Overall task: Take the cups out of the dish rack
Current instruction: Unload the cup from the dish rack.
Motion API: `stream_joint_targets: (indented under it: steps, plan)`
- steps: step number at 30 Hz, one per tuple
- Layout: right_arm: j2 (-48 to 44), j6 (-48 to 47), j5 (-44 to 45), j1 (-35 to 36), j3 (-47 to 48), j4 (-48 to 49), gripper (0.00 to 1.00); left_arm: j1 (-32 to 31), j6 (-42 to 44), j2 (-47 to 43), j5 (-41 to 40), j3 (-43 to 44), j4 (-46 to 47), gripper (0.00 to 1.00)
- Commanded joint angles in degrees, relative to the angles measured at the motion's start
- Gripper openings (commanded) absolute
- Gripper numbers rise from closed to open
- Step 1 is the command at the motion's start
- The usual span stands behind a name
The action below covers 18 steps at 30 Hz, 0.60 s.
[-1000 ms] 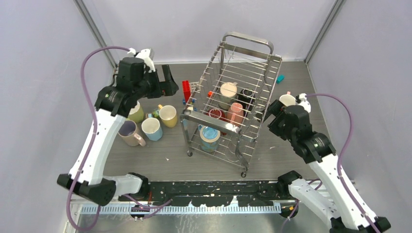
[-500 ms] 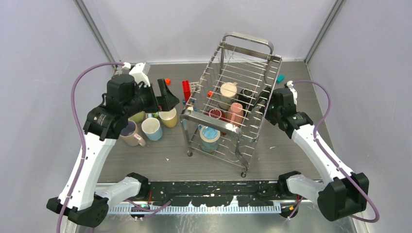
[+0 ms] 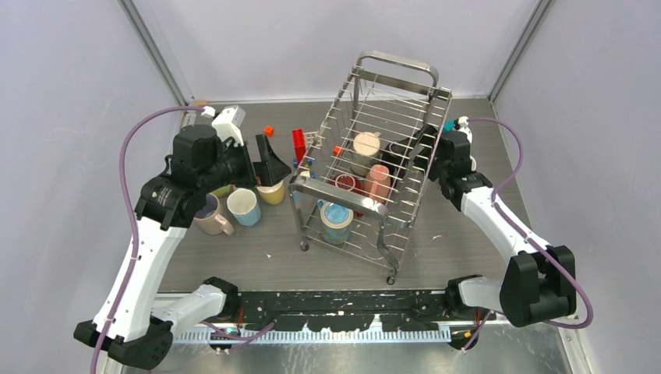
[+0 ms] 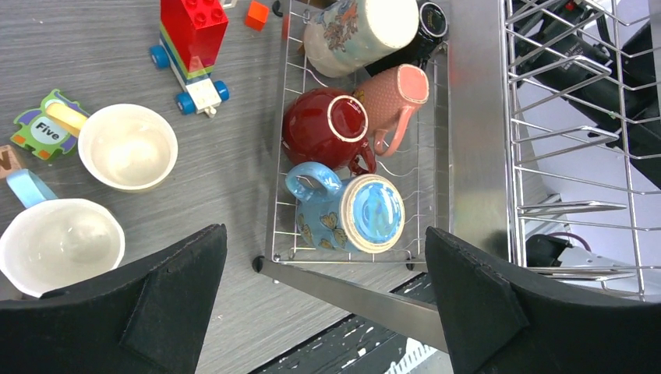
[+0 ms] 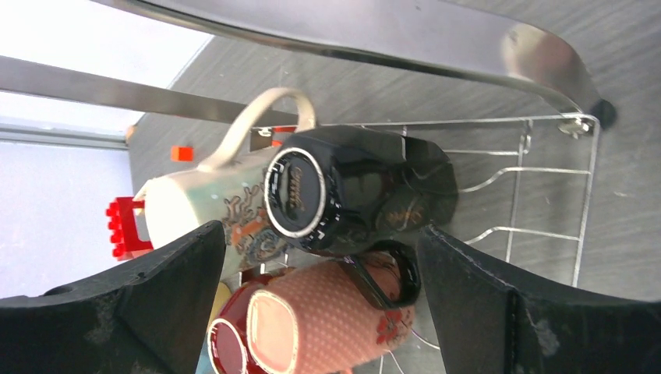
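Top view: the large silver steel-wire dish rack (image 3: 335, 192) stands mid-table. On the table to its left are a yellow ceramic mug (image 3: 273, 190), a light blue mug (image 3: 244, 206) and a mauve-pink mug (image 3: 209, 214). The left gripper (image 3: 269, 160) hovers between these and the rack, jaws wide, empty. The right gripper (image 3: 421, 144) reaches in through the rack's open right side, under the upper wires, jaws wide, empty.

Left wrist view: inside the rack lie a blue butterfly-patterned mug (image 4: 351, 212), a dark red mug (image 4: 327, 128), a pink speckled mug (image 4: 394, 93) and a cream patterned mug (image 4: 362, 27), packed close.

Right wrist view: a glossy black mug (image 5: 351, 191) stands upside down between the spread fingers, touching the cream mug, its handle against the pink one.

Judgement: the step is the right arm's approach to the black mug. Next it must descend to straddle the body, close, and draw the mug out through the right side without dragging its neighbours.
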Motion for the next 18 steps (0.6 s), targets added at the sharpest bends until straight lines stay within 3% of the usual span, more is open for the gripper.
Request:
stream_joint_targets:
  steps: [1, 18]
  plan:
    - [1.92, -0.77, -2.16, 1.52, -0.89, 10.45, 0.95, -0.28, 0.07, -1.10, 2.22, 0.19, 1.75, 1.00]
    - [-7.66, 1.18, -6.54, 1.75, -13.92, 16.59, 0.86, -0.33, -0.15, -0.59, 3.14, -0.66, 1.59, 1.00]
